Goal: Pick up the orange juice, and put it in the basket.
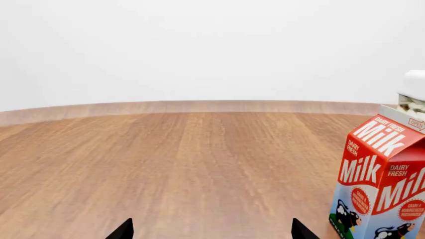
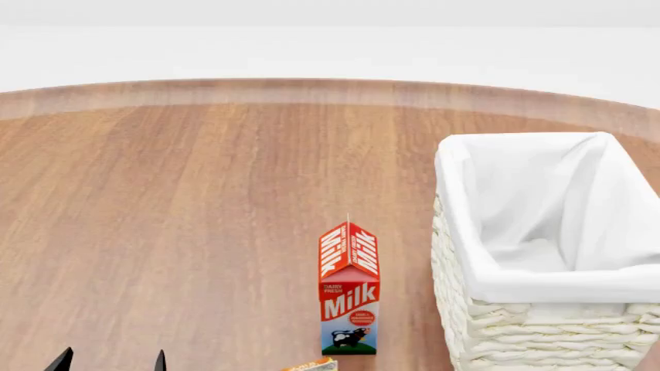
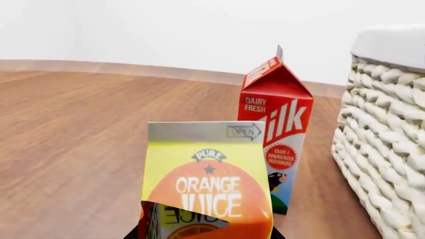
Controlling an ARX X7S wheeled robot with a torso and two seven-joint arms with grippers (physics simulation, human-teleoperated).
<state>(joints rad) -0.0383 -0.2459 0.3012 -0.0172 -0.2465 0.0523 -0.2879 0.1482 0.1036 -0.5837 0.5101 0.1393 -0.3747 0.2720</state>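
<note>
Here orange juice [image 3: 209, 186] sits between right fingers [image 3: 269, 233], jaws' grip unclear.

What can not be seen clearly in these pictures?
- Orange juice: the bottom edge of the right wrist view cuts off its base; the head view shows only a corner.
- Right pincer: nearly hidden behind the juice in the right wrist view, so its state is unclear.
- Left pincer: only two fingertips show at each view's bottom edge.
- Basket: the liner hides its inner floor in the head view.
</note>
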